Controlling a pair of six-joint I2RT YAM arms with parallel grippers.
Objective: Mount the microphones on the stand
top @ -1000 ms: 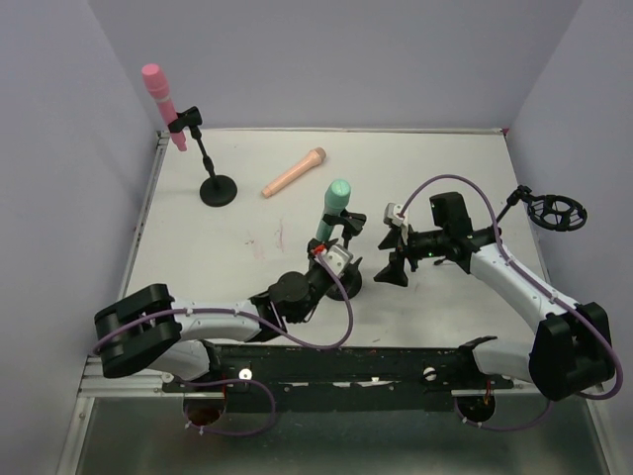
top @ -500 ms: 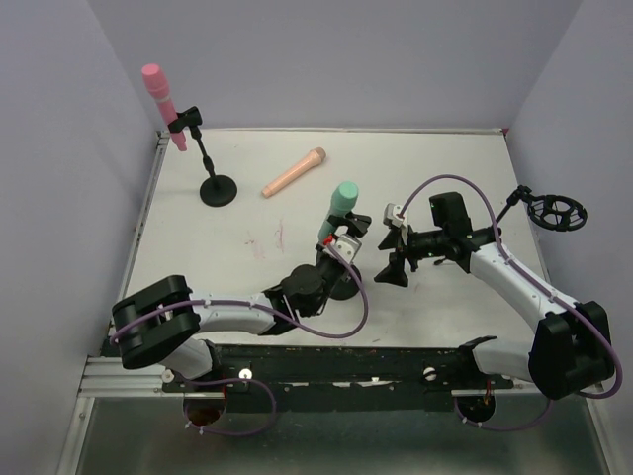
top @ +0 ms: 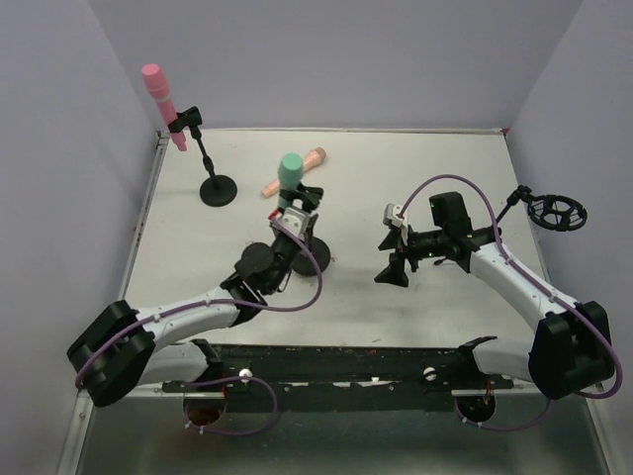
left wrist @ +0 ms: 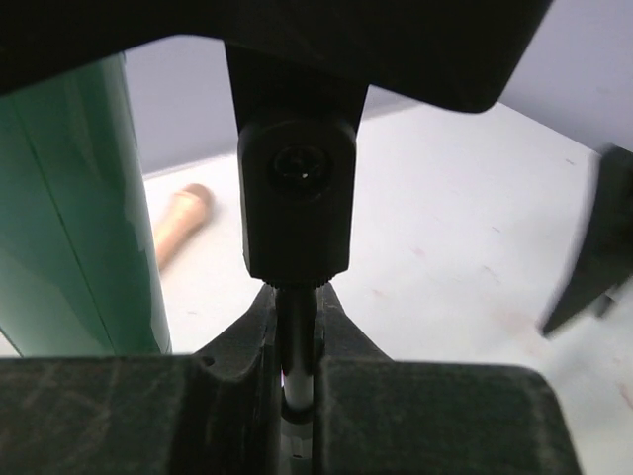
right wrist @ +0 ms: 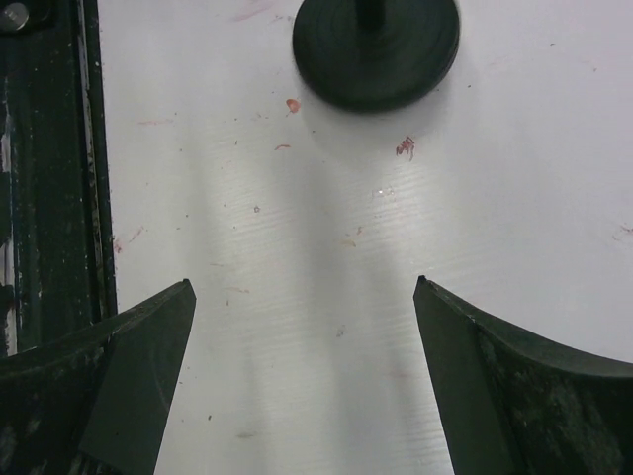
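Note:
The mint green microphone (top: 291, 169) sits clipped in a small black stand (top: 315, 257) at the table's middle. My left gripper (top: 294, 234) is shut on that stand's thin pole (left wrist: 297, 336), just under the clip joint. In the left wrist view the green microphone (left wrist: 79, 218) fills the left side. The peach-orange microphone (top: 313, 157) lies flat right behind it, partly hidden, and shows as a peach-orange microphone (left wrist: 178, 224) on the table. The pink microphone (top: 161, 102) stands clipped in another stand (top: 219, 189) at the far left. My right gripper (top: 392, 253) hangs open and empty, right of the green one's stand base (right wrist: 376, 47).
A third black stand with a round cradle (top: 555, 211) sits at the right edge. The right wrist view shows the dark rail (right wrist: 49, 148) of the table's near edge on its left. Purple walls close in the table on three sides.
My left gripper has shut on the stand's pole and carried the stand, with the green microphone in it, left and toward the back. The right arm has stayed still.

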